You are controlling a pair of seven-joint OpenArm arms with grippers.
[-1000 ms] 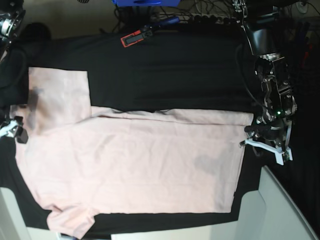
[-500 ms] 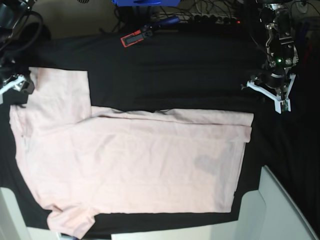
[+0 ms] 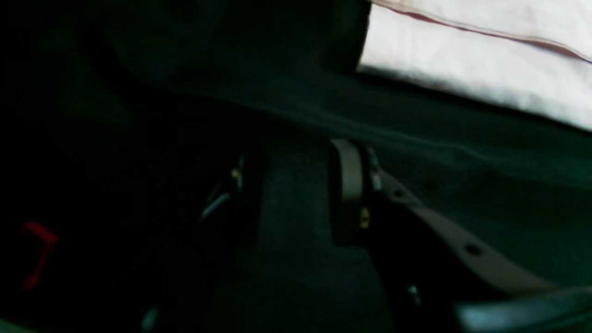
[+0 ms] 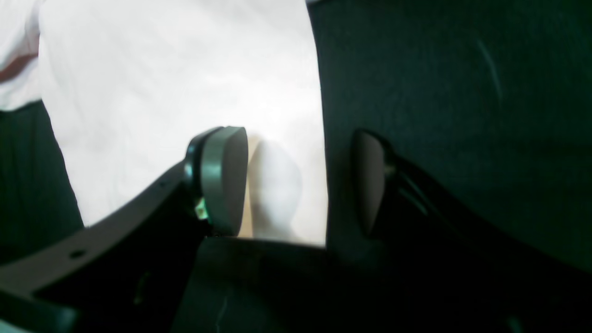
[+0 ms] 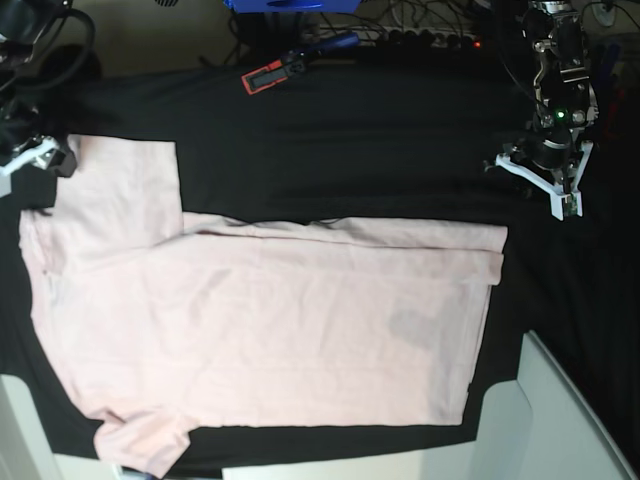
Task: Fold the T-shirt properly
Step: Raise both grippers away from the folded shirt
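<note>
The table [image 5: 350,150] is covered edge to edge by a black cloth [image 5: 400,130]. The T-shirt [image 5: 260,320] lies flat on this cloth, plain pale pink side up, occupying the near and left portion of the base view; one sleeve [image 5: 125,185] extends toward the far left, and the other sleeve [image 5: 140,445] lies at the near edge. A folded strip runs along the shirt's far side.

Beyond the far table edge, a tangle of cables [image 5: 420,35] is visible, with a blue object [image 5: 290,5] beside it. A red and black hand tool [image 5: 285,68] rests on the cloth near the far edge.

The left tool [image 5: 545,180] stands over bare cloth, apart from the shirt, jaws partly parted and gripping nothing. The right tool [image 4: 300,180] stands with jaws wide apart, straddling the sleeve's edge, one pad [image 4: 224,178] over pink fabric, nothing clamped.
</note>
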